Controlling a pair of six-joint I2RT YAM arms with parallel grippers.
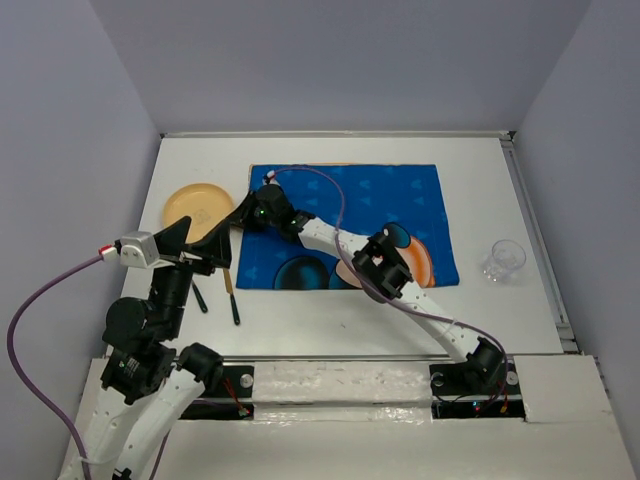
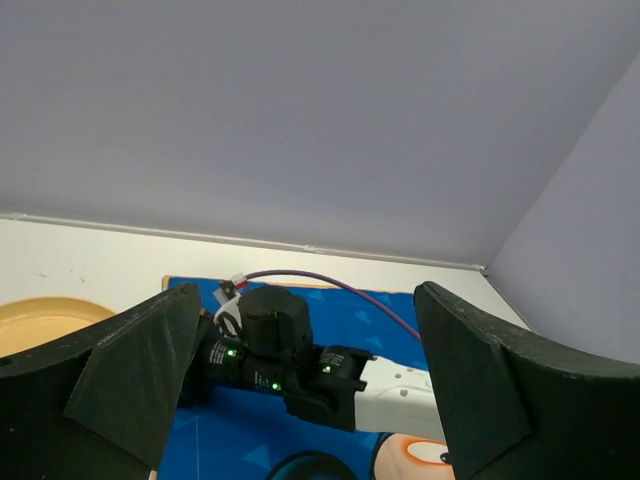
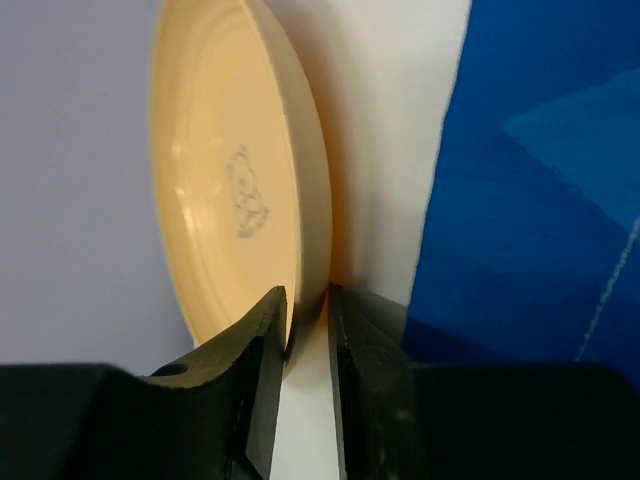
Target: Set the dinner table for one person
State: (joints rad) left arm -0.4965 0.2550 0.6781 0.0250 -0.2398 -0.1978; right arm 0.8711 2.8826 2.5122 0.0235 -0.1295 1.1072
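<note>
A pale yellow plate point(image 1: 196, 207) lies on the white dinner table point(image 1: 330, 312), just left of the blue cartoon placemat point(image 1: 370, 205). My right arm reaches across the placemat, and my right gripper point(image 1: 238, 214) is at the plate's right edge. In the right wrist view the right gripper point(image 3: 307, 292) has its jaws pressed close on either side of the plate's rim point(image 3: 300, 210). My left gripper point(image 1: 205, 246) is open and empty, raised just in front of the plate. In the left wrist view the left gripper point(image 2: 307, 300) frames the right arm's wrist, and the plate point(image 2: 40, 322) shows at left.
Two utensils with dark ends point(image 1: 231, 288) lie on the table in front of the plate, beside the placemat's left edge. A clear glass point(image 1: 503, 260) stands to the right of the placemat. Lavender-grey walls close in the table on three sides.
</note>
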